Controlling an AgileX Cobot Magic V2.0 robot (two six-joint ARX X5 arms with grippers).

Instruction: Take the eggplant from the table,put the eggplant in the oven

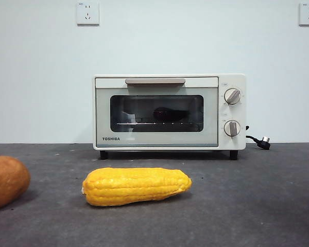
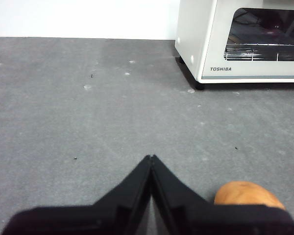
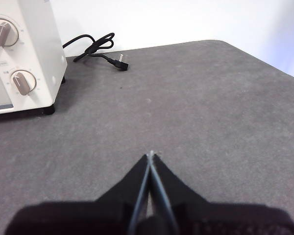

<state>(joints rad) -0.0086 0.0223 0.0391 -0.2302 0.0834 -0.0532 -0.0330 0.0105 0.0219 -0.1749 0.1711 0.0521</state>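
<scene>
The eggplant point(image 1: 166, 113) is seen only dimly, as a dark rounded shape on the wire rack behind the glass of the closed oven point(image 1: 169, 111). In front of the oven, a corn cob point(image 1: 136, 186) lies on the worktop point(image 1: 257, 195). An orange-brown vegetable point(image 1: 6, 181) is cut off at the edge. The left end effector point(image 2: 151, 157) and right end effector point(image 3: 150, 154) are held pressed together, empty, above the worktop. A power cord point(image 3: 95, 49) is coiled beside the oven.

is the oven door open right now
No, the oven door is shut flush in the front view, with the eggplant visible behind its glass.
</scene>
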